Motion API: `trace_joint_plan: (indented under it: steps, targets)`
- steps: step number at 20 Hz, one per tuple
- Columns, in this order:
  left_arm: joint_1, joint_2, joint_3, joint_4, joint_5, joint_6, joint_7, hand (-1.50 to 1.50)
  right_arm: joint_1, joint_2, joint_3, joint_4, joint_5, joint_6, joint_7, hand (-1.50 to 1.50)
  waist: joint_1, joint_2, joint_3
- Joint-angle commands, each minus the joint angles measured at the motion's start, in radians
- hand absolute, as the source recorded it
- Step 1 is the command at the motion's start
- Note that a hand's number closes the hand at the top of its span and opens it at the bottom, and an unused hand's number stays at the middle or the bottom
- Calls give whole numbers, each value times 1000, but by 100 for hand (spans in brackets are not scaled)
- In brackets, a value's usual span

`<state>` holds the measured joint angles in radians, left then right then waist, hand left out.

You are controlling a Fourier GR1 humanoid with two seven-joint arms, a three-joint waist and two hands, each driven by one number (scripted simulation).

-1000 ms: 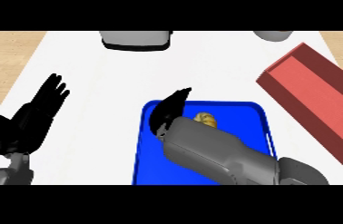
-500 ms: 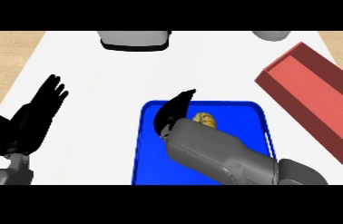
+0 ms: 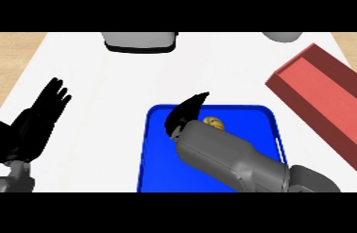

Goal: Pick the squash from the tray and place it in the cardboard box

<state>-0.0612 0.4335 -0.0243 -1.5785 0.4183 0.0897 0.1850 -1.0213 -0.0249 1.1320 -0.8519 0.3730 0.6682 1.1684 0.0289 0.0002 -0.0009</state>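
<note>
A tan-yellow squash lies on the blue tray at the lower middle of the head view; only a small part of it shows. My right hand hangs over the tray just left of the squash, fingers together and slightly bent, pointing up and right, and it hides most of the squash. Whether it touches the squash I cannot tell. The red-brown cardboard box stands at the right edge, beyond the tray. My left hand rests open at the far left, fingers up.
A grey appliance stands at the counter's back edge, left of centre. A grey rounded object shows at the back right. Wooden floor shows past the white counter's left edge.
My right hand has edged slightly to the right over the tray beside the squash. The left hand and the squash stay where they were.
</note>
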Motion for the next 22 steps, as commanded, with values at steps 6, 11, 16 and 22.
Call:
trace_joint_plan:
  steps: [6, 11, 16, 22]
  targets:
    - [32, 1, 30, 44, -1, -52, -47, 0, 49, 24, -1, 31, 23, 23, 204, -150, -8, -1, 0]
    - [34, 3, 47, 4, 4, -40, -9, 0, 87, 24, -4, 38, 71, -13, 187, -150, -15, -2, 0]
    - [31, -13, 40, -6, -28, -28, -17, 0, 72, 24, -24, 47, 73, 16, 178, -150, -7, 0, 0]
    - [56, -49, 36, -43, -33, -29, 3, 0, 132, 24, 7, 16, 204, -6, 38, 150, -23, -2, 1]
